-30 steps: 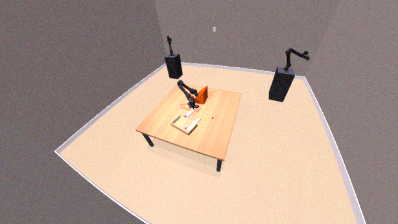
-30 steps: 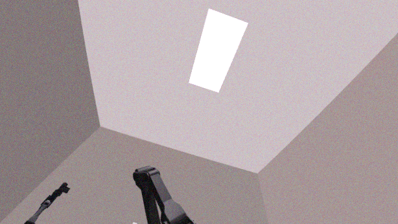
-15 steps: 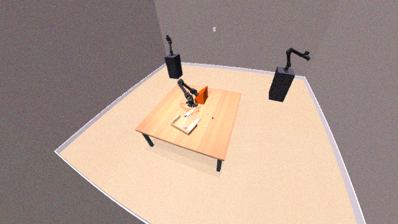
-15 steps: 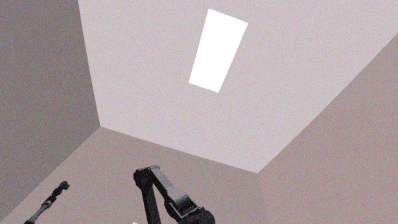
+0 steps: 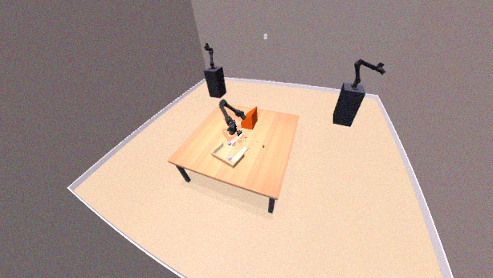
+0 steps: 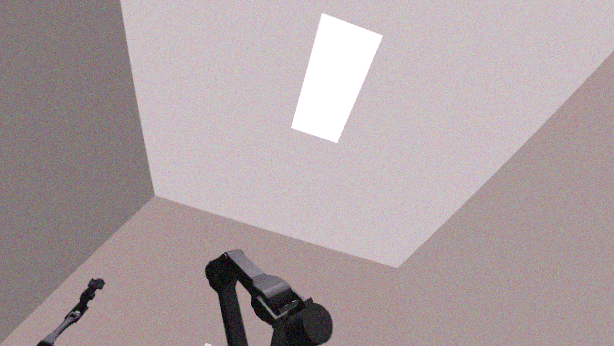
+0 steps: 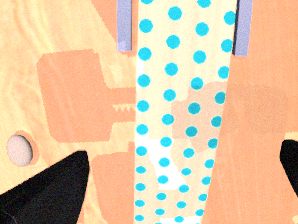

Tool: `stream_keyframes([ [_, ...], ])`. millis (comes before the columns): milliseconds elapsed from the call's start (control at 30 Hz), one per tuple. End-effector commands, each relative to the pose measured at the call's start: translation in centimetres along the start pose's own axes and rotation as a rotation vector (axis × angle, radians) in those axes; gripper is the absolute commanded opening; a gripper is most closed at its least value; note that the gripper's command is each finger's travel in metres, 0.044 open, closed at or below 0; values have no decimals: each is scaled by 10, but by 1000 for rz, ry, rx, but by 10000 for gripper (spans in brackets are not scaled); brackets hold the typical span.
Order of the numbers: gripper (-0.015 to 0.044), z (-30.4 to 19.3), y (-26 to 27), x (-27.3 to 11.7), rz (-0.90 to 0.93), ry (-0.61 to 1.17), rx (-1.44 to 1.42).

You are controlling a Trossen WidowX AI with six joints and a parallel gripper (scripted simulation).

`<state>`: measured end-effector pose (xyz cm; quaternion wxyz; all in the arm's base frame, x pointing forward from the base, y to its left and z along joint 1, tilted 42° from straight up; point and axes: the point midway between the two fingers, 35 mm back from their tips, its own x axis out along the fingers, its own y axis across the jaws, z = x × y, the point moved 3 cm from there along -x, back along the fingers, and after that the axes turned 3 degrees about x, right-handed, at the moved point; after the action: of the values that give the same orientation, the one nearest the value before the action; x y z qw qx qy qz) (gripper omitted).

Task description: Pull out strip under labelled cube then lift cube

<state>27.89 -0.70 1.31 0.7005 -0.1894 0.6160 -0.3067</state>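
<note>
In the wrist view a white strip with cyan dots (image 7: 174, 96) lies flat on the wooden table (image 7: 40, 30) and runs away from the camera. My gripper (image 7: 187, 155) (image 5: 239, 133) is open, with its black fingers standing on either side of the strip's near end and nothing between them but the strip lying below. Two lavender bars (image 7: 124, 10) (image 7: 244, 10) flank the strip's far part. In the top view two small purple cubes (image 5: 230, 142) (image 5: 230, 159) lie by a shallow wooden tray (image 5: 218, 152); I cannot tell which one bears a label.
An orange wedge-shaped block (image 5: 250, 118) stands on the table behind the arm. A small beige round piece (image 7: 19, 149) lies left of the left finger. A tiny red piece (image 5: 263, 146) lies to the right. Two other arms on dark pedestals (image 5: 215, 81) (image 5: 348, 103) stand beyond the table.
</note>
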Motion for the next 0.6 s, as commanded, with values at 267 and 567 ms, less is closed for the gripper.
stream_keyframes([
  [267, 440, 47, -2, -6, -7, -2, -1],
  [567, 440, 84, -4, -10, -7, -3, 1],
])
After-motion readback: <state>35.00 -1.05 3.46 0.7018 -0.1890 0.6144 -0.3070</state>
